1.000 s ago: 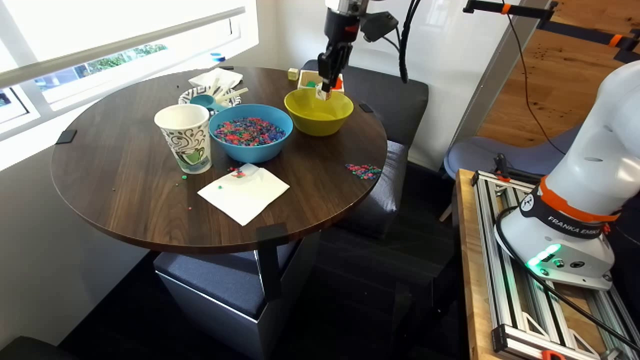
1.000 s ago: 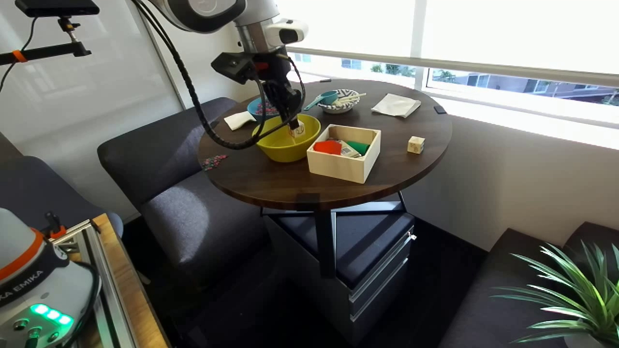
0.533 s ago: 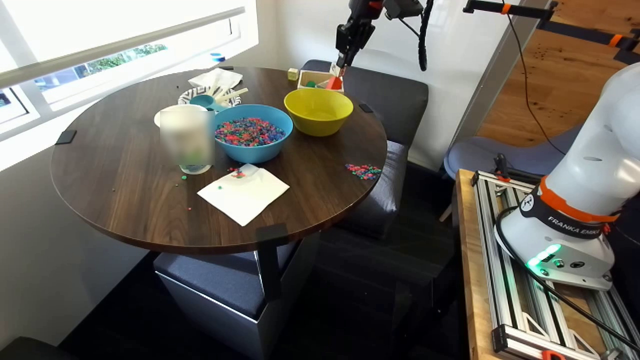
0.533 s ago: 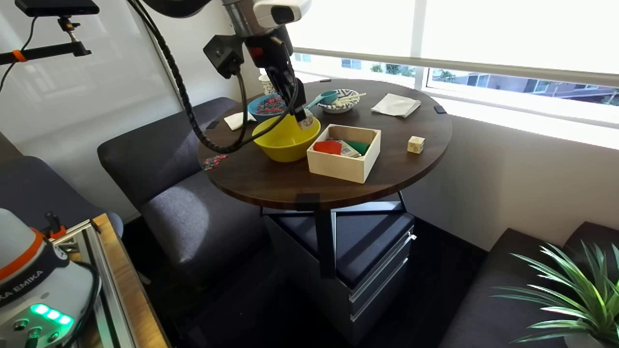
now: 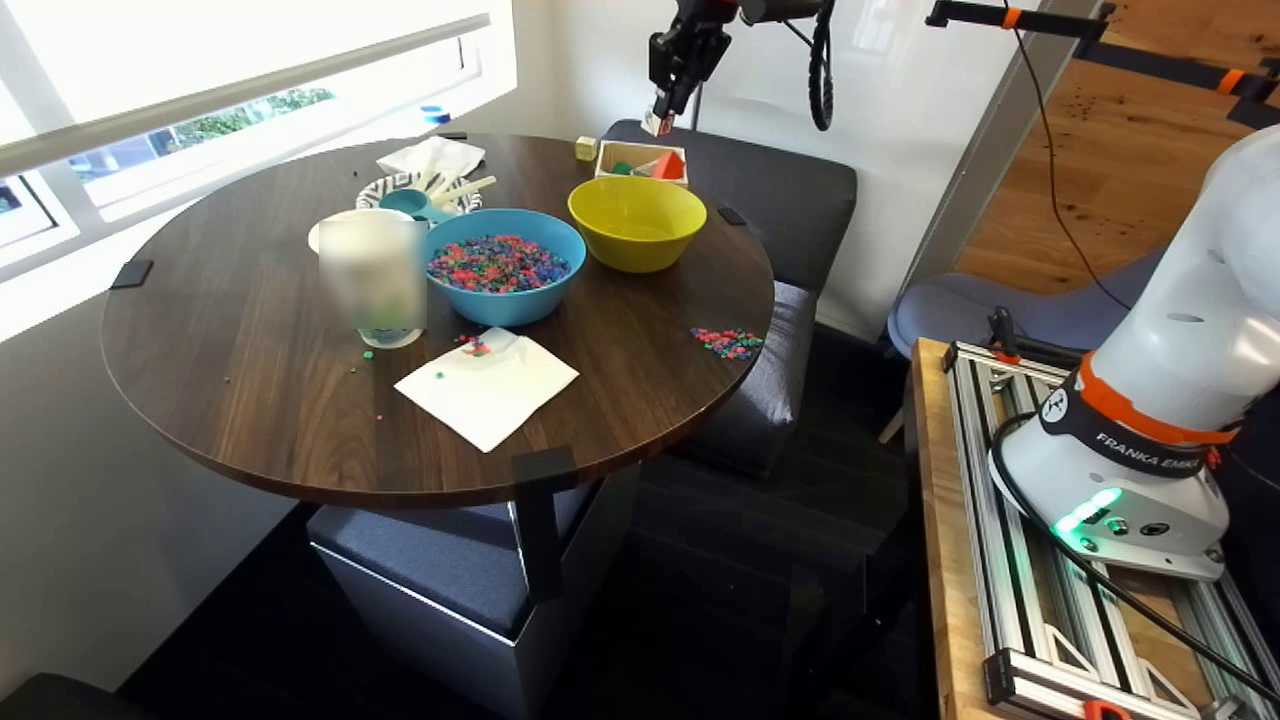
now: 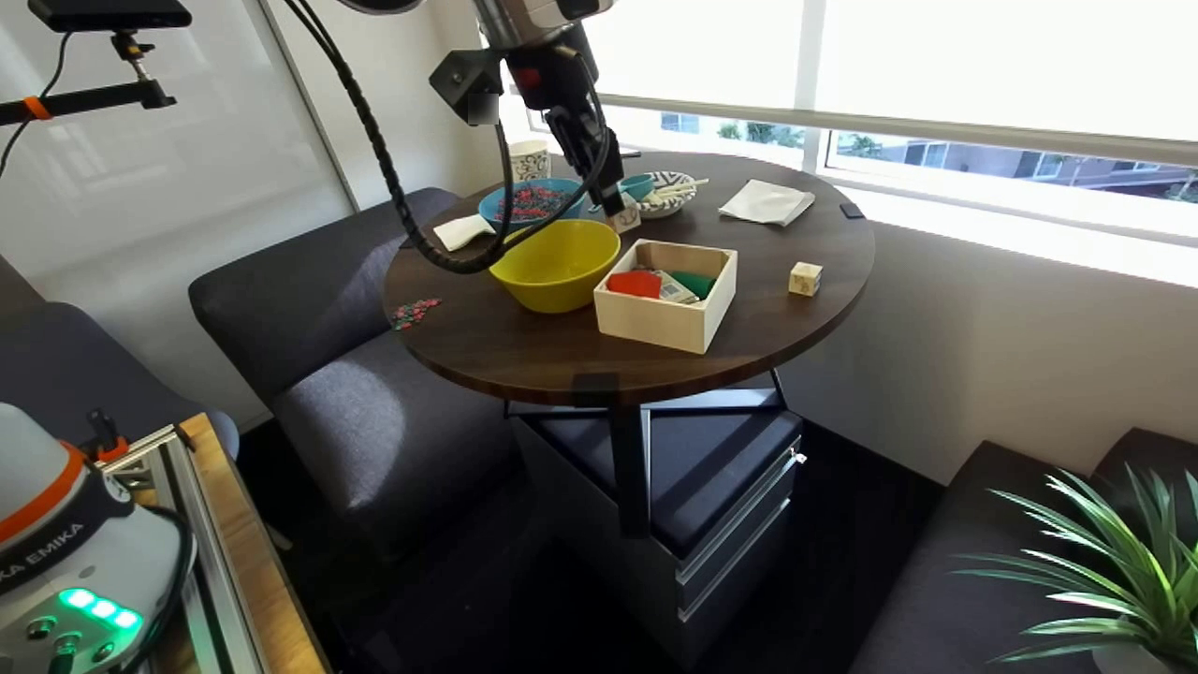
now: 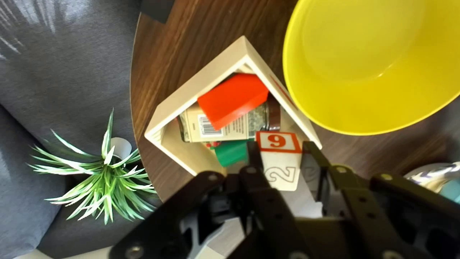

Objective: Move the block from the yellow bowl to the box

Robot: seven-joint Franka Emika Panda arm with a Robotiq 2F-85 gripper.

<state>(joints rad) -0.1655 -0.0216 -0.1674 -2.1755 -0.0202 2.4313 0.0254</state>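
The block (image 7: 278,169), a pale cube with a red-framed 9 and an outlined 2, is held between the fingers of my gripper (image 7: 280,144). In both exterior views the gripper (image 5: 668,108) (image 6: 610,198) holds the block (image 5: 653,124) (image 6: 625,215) raised off the table. The yellow bowl (image 6: 557,281) (image 7: 363,108) stands upright and shows a bare inside. The box (image 6: 650,323), low with pale wooden walls (image 7: 201,88), stands beside the bowl. It contains a red piece (image 7: 235,99), a green piece (image 7: 230,151) and a labelled jar or packet. In the wrist view the block overlaps the box's inside.
A blue bowl (image 5: 500,290) with colourful bits, a partly blurred paper cup (image 5: 390,320), a patterned bowl (image 6: 655,208) with a teal scoop, napkins (image 5: 487,390) and spilled bits (image 5: 727,342) lie on the round table. A loose wooden block (image 6: 805,280) sits near the box.
The block, held throughout, was inside the yellow bowl a second ago. My gripper has lifted it out, up and across toward the box. The bowl and box have not moved.
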